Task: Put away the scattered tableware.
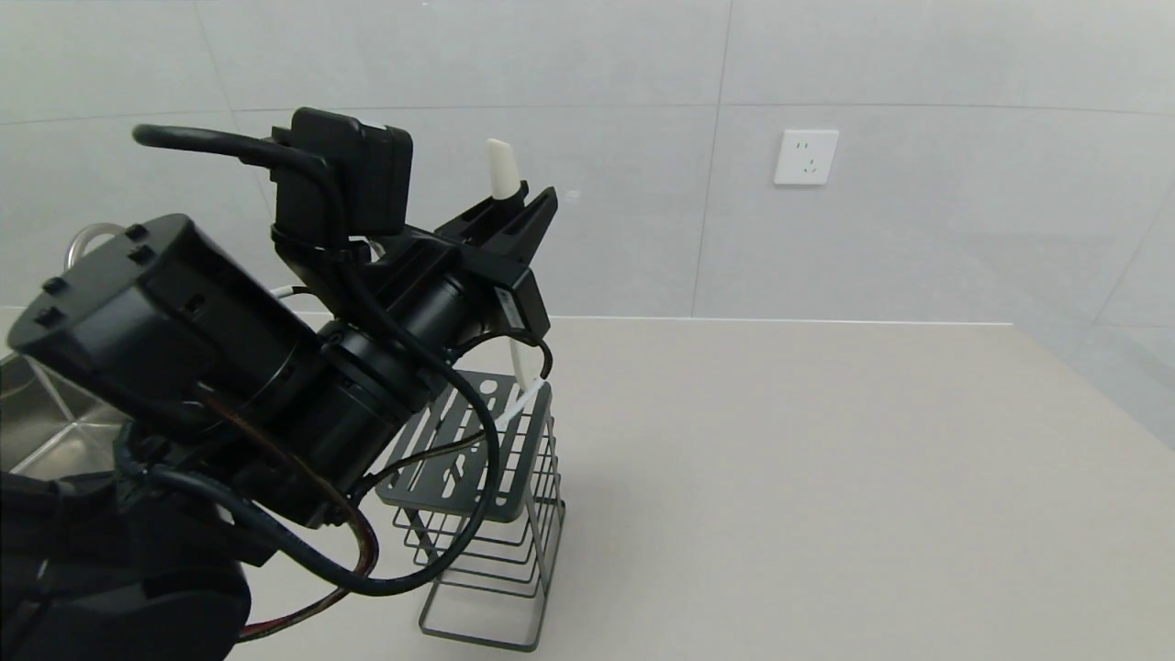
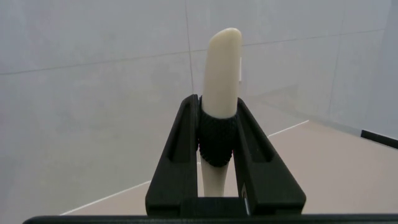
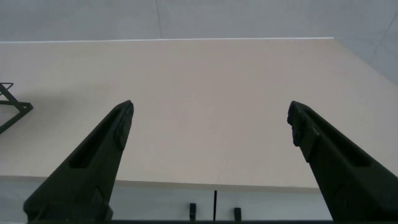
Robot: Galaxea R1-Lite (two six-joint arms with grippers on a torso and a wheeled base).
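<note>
Utensil: cream-coloured utensil, held upright with its rounded handle end uppermost. Its slim white lower part runs down to the far corner of the rack's top plate. Whether the tip has entered a slot cannot be told, and its working end is too hidden to name its kind.
Left pincer: left pincer, closed on the utensil's handle. The black fingers press it from both sides, and the handle end stands well above the fingertips. The pincer is raised above the rack.
Rack: dark wire rack with a slotted flat top plate. It stands on the surface directly under the left arm, and a corner of it shows at the edge of the right wrist view.
Right pincer: right pincer, spread wide with nothing between its fingers, held back in front of the surface's near edge and well apart from the rack.
Surface: pale beige surface.
Sink: steel sink, set into the surface on the robot's left.
Wall: grey tiled wall carrying a white socket.
</note>
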